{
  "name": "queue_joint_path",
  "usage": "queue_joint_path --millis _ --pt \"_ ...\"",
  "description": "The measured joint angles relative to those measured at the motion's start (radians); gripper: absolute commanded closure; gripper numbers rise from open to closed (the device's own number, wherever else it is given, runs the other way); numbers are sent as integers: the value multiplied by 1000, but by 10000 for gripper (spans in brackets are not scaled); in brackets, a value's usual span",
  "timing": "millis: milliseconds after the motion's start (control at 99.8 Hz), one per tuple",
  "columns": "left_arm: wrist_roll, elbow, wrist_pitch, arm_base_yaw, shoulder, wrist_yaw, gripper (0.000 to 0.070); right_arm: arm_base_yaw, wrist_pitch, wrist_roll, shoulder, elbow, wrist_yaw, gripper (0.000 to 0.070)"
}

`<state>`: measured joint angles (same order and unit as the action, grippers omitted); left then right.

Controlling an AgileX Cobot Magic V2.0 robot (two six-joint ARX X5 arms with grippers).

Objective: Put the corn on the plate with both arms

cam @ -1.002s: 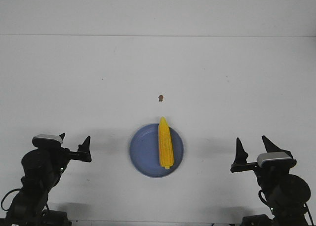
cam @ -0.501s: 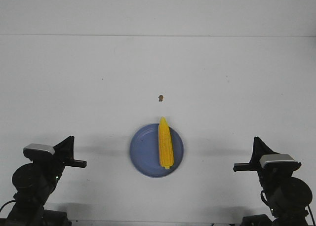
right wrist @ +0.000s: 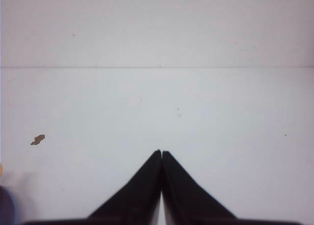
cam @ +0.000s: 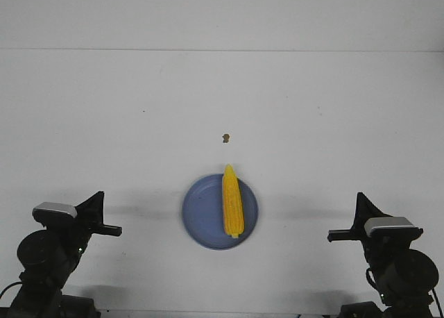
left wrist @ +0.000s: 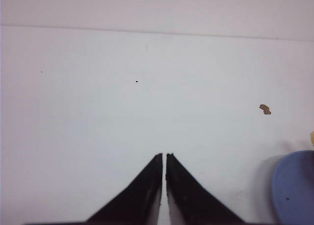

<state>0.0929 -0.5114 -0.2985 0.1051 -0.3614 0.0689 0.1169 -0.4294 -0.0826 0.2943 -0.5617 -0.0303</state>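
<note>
The yellow corn lies lengthwise on the right half of the round blue plate, its pointed end toward the far rim. My left gripper is shut and empty at the near left, well apart from the plate. My right gripper is shut and empty at the near right, also well apart. In the left wrist view the shut gripper points over bare table, with the plate's rim at the edge. In the right wrist view the shut gripper points over bare table.
A tiny brown speck lies on the white table beyond the plate; it also shows in the left wrist view and in the right wrist view. The table's far edge runs across the back.
Since a second ago both grippers have shut. Now nothing is moving. The corn stays on the plate.
</note>
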Motion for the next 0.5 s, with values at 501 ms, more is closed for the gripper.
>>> queue_joint_path --millis 501 --pt "0 0 0 0 12 0 688 0 0 0 0 0 0 700"
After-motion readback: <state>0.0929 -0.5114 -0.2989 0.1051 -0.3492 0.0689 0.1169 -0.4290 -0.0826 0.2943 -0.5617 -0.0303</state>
